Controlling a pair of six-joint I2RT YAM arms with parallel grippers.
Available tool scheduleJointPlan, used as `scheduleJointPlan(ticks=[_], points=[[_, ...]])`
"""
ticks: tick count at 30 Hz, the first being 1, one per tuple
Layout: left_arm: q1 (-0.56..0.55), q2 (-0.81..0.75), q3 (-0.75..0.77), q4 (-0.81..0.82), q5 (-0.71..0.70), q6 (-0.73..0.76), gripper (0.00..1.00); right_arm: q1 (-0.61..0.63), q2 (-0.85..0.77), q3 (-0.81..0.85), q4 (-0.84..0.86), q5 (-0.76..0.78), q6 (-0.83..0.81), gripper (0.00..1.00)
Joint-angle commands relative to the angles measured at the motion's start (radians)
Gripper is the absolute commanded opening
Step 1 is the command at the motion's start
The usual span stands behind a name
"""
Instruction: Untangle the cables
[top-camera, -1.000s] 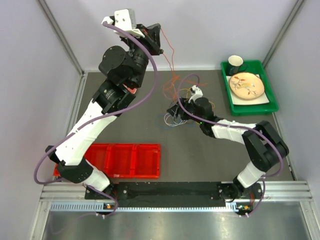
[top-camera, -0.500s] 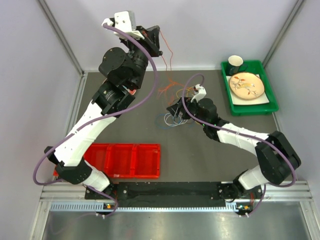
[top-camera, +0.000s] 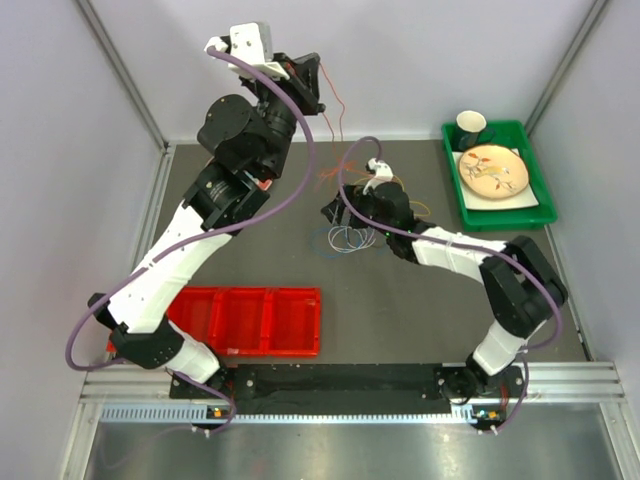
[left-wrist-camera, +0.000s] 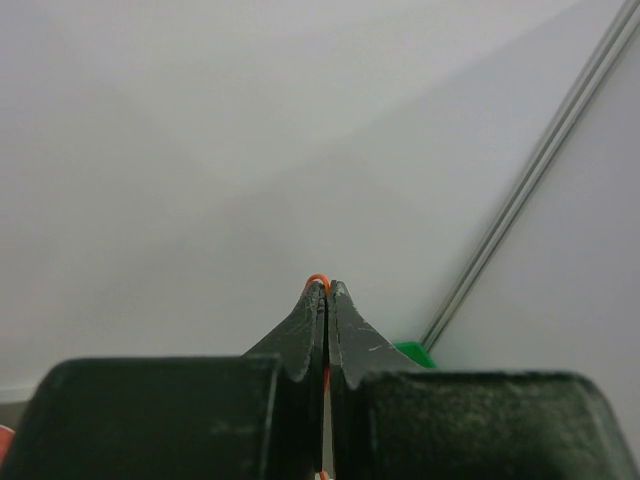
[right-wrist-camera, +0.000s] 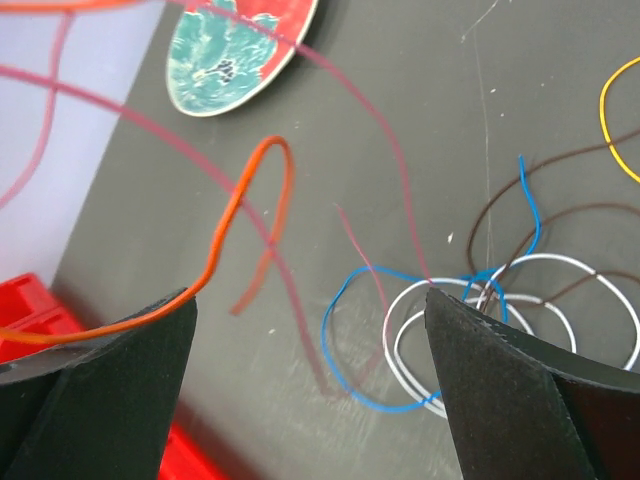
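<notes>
No writing, label, brand mark, number or sign can be read in any of the three views; nothing near either pincer, or farther from them, carries legible lettering.

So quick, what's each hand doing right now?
Left hand: closed, pinching an orange cable.
Right hand: open, holding nothing.

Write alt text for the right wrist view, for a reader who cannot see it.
The right gripper hangs open over a dark table strewn with thin cables: white loops tangled with a blue cable and a dark cable. An orange cable arches up beside one finger, and a blurred red cable crosses the view.
</notes>
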Motion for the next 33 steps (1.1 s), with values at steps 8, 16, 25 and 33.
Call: scheduleJointPlan(ticks=[8,16,25,33], points=[[0.001,-0.056,0.020,0.000,0.013,-0.003,0.00,0.011,0.124,0.163,-0.035,0.013,-0.053,0.48],[0.001,-0.052,0.061,0.021,-0.003,0.040,0.00,0.011,0.086,0.061,-0.057,0.073,-0.030,0.00],[0.001,0.040,0.356,0.036,-0.048,0.230,0.00,-0.066,0.048,-0.082,-0.078,0.076,0.085,0.00],[0.001,-0.052,0.233,0.142,-0.131,0.266,0.00,-0.159,0.052,-0.144,-0.017,-0.033,0.123,0.00]])
